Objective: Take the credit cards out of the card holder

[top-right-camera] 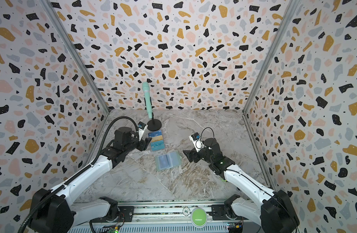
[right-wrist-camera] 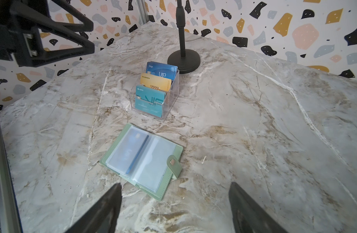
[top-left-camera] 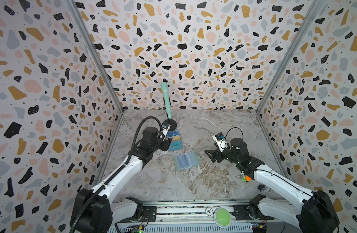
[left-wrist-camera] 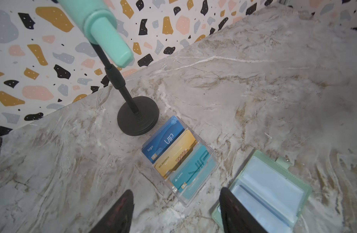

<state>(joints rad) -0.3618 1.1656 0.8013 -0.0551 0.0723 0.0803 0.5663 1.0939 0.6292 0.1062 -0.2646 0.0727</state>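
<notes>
- Top view: the left hand, open, is placed just beside the clear stand; the right hand, open, near the card holder on the bench.
- Left wrist view: nothing is held between the fingers.
- Right wrist view: a dark blue card is seen sleeved ahead of the fingers; its extraction is judged next, by edge pinch.

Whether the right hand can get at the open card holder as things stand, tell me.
Probably yes. The right hand hangs open near the card holder, which lies open on the table, nothing between them; the left hand is off by the clear stand.
</notes>
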